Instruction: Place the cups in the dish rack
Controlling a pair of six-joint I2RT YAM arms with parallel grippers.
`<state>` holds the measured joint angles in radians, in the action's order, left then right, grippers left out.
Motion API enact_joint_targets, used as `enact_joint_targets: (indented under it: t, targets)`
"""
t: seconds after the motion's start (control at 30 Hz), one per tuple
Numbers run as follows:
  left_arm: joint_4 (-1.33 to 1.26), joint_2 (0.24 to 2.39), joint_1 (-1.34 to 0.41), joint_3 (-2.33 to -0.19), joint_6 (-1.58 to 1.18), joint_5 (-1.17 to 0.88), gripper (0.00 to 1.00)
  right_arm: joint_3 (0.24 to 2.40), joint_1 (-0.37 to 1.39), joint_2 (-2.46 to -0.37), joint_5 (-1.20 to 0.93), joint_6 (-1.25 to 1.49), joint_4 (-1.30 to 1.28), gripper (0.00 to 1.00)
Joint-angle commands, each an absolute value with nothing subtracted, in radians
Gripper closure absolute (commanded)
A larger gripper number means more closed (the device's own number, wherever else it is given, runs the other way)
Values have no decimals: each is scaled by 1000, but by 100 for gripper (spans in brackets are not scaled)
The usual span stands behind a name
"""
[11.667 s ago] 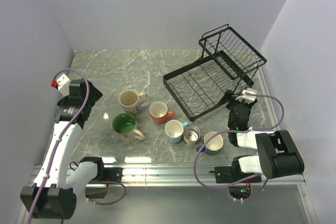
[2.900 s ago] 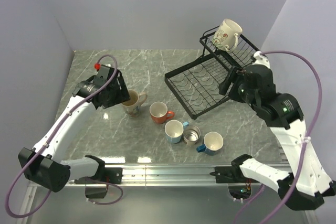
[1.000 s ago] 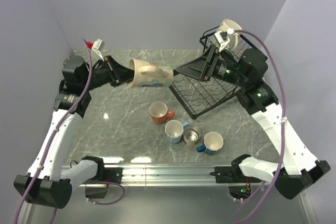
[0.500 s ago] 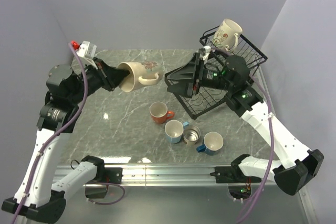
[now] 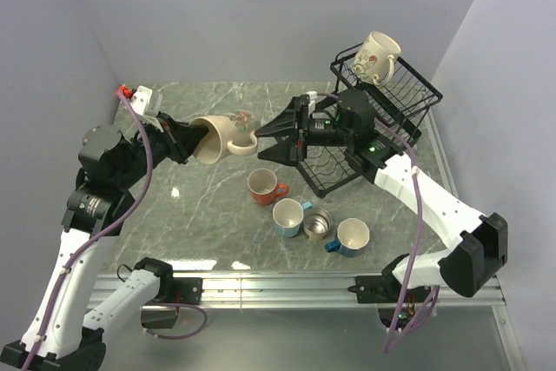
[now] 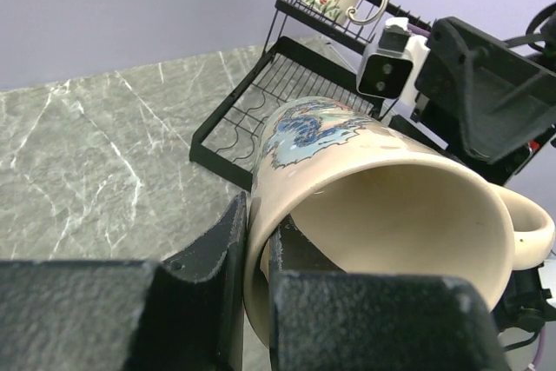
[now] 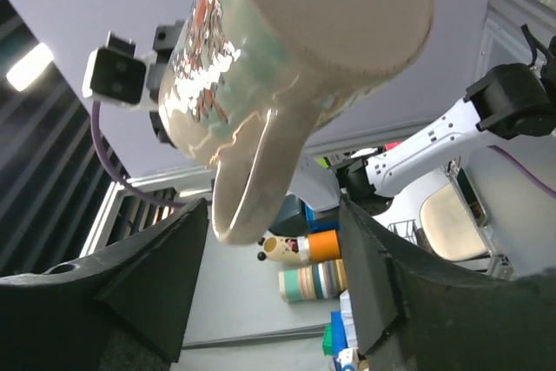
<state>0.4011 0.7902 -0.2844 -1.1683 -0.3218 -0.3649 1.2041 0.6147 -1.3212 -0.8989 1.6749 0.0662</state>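
The cups [image 5: 287, 216] are mostly not yet loaded: we see one floral mug [image 5: 380, 56] in the upper basket [image 5: 408, 84] of the dish rack [image 5: 330, 171], and four on the surface [image 5: 200, 206] near the rack's front. Left of the rack, our left end effector [image 5: 189, 141] clamps a cream mug [image 5: 221, 135] aloft by its rim, while the right end effector [image 5: 263, 145] hovers beside it, jaws apart.

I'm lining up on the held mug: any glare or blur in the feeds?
Top external: sharp, evenly lit, just small bright spots on the table. Left wrist: mug crisp, the left gripper in front dark and soft. Right wrist: glare streaks across the mug's glaze, right gripper nearly black.
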Motion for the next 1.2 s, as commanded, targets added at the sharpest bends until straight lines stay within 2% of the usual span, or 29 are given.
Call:
enact_joint_targets:
  t: [0.0,0.03,0.33,0.57,0.7,0.9,0.93,0.97,1.03,1.1,1.17]
  targets:
    - [215,752,-291,-1190,-316,-348,99,1284,637,-1341,-900,1701,95,34]
    - [216,750,-291,-1190,-313,-348,99,1287,647,-1356,-899,1710,106,41]
    - [199,749,-311,-1164,-287,-325,99,1364,715,-1448,-896,1744,124,62]
    - [178,750,-325,-1129,-291,-292,100,1353,758,-1483,-881,1848,296,70]
    - [186,756,-330,-1124,-281,-276,99,1341,767,-1488,-861,1904,388,100]
    - [236,752,-331,-1129,-267,-210,92,1319,767,-1474,-769,1974,556,100]
    - [236,749,-331,-1114,-267,-207,91,1307,767,-1474,-753,1991,633,100]
    - [235,741,-331,-1108,-271,-201,83,1299,767,-1474,-732,2034,679,100]
    - [230,732,-331,-1088,-273,-198,74,1293,767,-1477,-692,2068,767,100]
    - [233,729,-331,-1080,-279,-190,61,1308,767,-1485,-683,2080,787,100]
    - [239,732,-331,-1074,-284,-178,43,1344,765,-1491,-681,2069,773,100]
